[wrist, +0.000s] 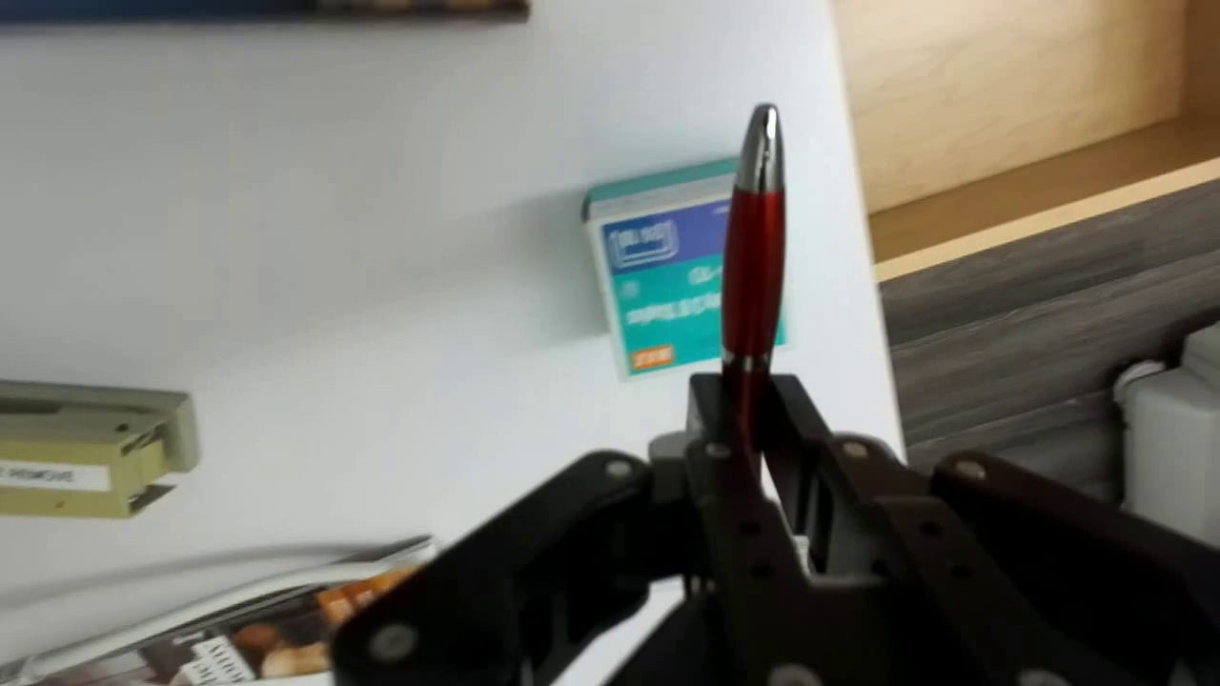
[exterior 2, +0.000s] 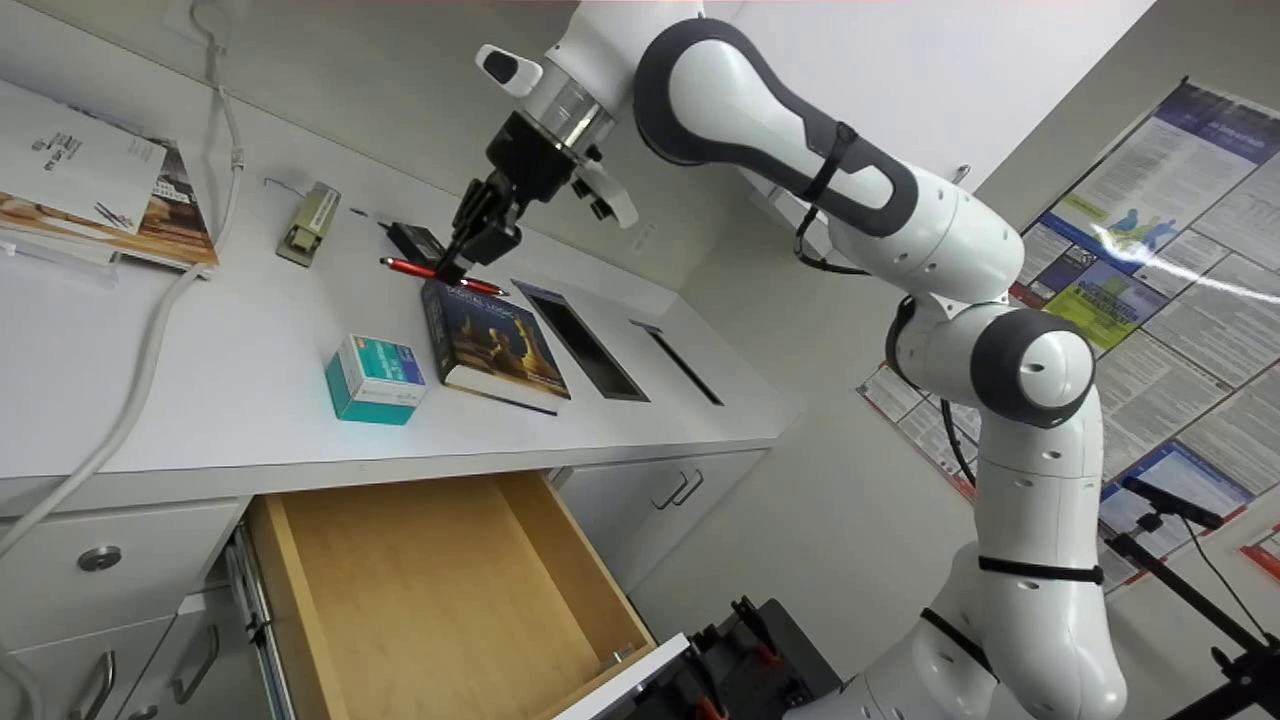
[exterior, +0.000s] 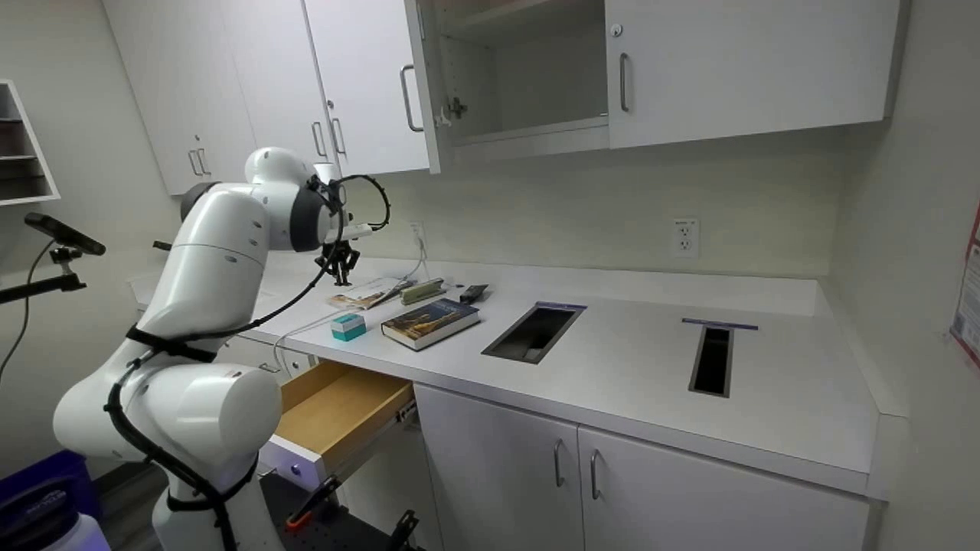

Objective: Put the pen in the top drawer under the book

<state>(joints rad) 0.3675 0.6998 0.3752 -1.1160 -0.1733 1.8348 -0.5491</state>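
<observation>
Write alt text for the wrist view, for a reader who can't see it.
The robot's black fingers grip a silver-ended red pen above a white countertop, the pen partly hiding a teal-and-white box. An open light-wood drawer shows at upper right, past the countertop's edge. The dark edge of a book crosses the top left.

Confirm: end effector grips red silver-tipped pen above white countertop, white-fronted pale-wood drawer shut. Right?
Not shut: the white-fronted pale-wood drawer stands open, as both exterior views show. The rest is right: the end effector grips the red silver-tipped pen above the white countertop.
</observation>
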